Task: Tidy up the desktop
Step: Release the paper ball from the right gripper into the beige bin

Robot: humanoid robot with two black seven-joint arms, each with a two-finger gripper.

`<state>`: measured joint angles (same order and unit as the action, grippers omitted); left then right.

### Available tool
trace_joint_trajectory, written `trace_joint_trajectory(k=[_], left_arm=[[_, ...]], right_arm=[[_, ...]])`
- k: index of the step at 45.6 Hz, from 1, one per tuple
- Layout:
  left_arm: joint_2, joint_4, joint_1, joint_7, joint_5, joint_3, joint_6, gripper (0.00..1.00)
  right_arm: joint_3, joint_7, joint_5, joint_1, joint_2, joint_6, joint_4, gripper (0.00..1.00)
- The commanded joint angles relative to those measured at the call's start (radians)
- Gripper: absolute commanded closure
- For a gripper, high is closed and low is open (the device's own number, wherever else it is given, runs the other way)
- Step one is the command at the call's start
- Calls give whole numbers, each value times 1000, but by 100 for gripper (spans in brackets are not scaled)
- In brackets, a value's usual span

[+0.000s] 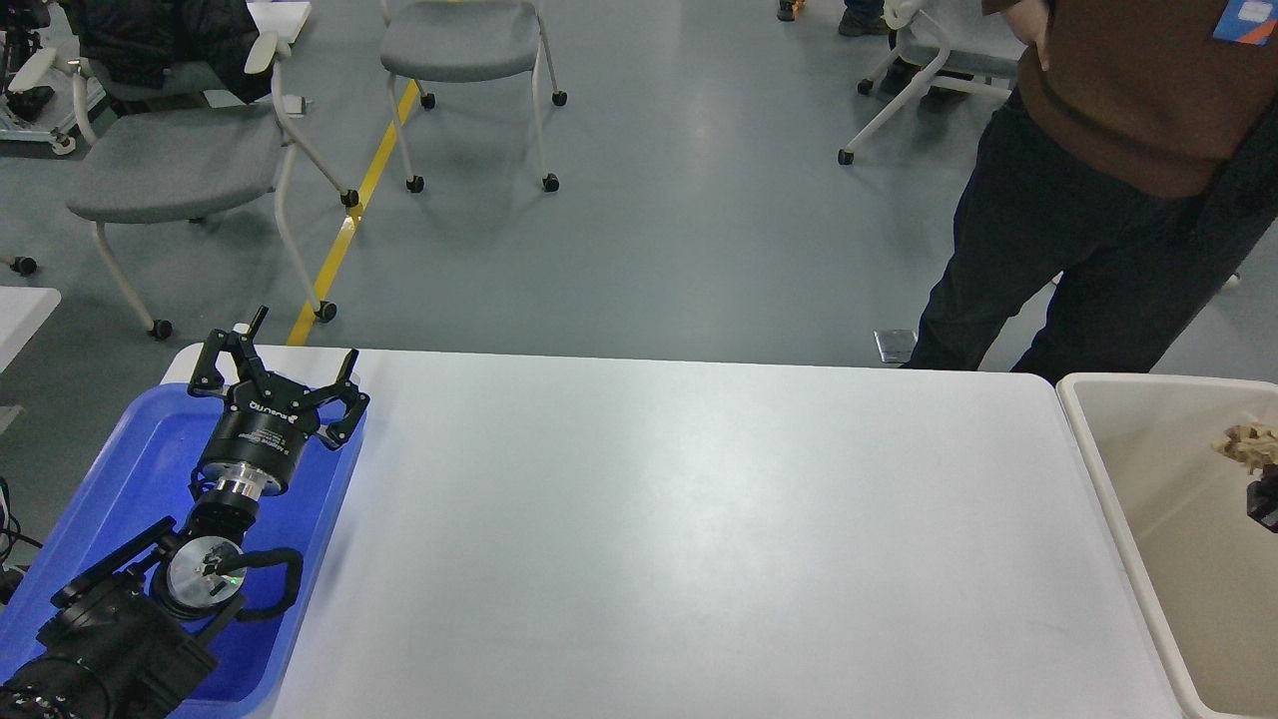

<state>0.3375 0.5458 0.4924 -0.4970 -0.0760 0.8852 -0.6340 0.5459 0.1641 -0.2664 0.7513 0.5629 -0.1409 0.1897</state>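
One crumpled scrap (1248, 444) is in my right gripper, over the beige bin (1108, 469).

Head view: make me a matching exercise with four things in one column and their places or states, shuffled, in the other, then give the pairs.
Things:
1. left gripper
2. blue tray
3. beige bin
4. desktop

Places or states:
A. at the right edge, with a tan scrap held over it
B. open, over the blue tray's far corner
C. white and glossy, in the middle
D. at the left edge, under the arm

Pairs: 1-B, 2-D, 3-A, 4-C
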Motion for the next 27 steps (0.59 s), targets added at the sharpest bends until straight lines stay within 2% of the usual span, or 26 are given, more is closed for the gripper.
trace_joint_trajectory(k=[1,20,24,25,27], left_arm=[[0,-1,0,0,-1,0,0,0],[0,0,0,0,1,0,0,0],[0,0,0,0,1,0,0,0],[0,0,0,0,1,0,0,0],[0,0,0,0,-1,0,0,0]], right_arm=[[46,29,-5,-27,-55,-88,-42,100],[65,20,-5,-35,-57,-80,-42,100],[66,17,-7,-35,-57,-80,-42,70],[66,17,-5,-35,-57,-79,-42,58],[66,15,-5,-35,-57,-79,-42,28]])
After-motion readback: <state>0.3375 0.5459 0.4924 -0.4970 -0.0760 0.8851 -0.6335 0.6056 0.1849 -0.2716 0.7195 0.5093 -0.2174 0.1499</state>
